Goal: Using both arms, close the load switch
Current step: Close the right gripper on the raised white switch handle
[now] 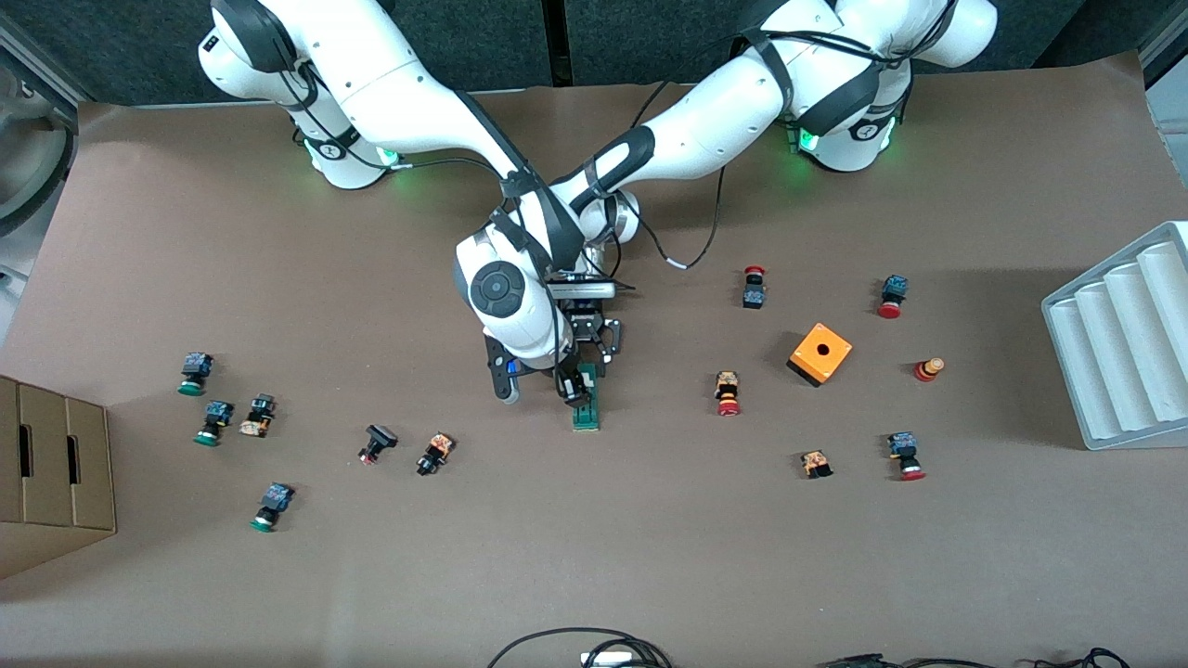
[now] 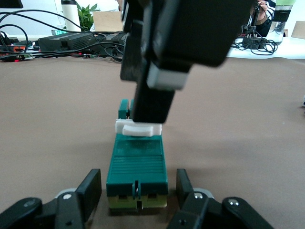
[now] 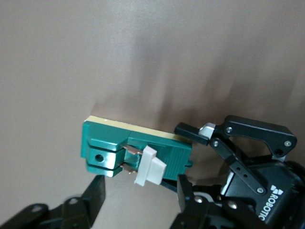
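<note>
load switch point(image 1: 586, 408): green block, white lever, flat on tabletop | left tool point(image 2: 138, 198): part open around its end | right tool point(image 3: 138, 198): fingers apart astride lever, holding nothing

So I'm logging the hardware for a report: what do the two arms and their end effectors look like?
Both arms, the left arm and the right arm, are glossy white jointed links with black joint bands, black cables clipped along them and green lights at their bases. The left end effector is black with two fingers, silver screws and white "ROBOTIC" lettering. The right end effector is black too.
</note>
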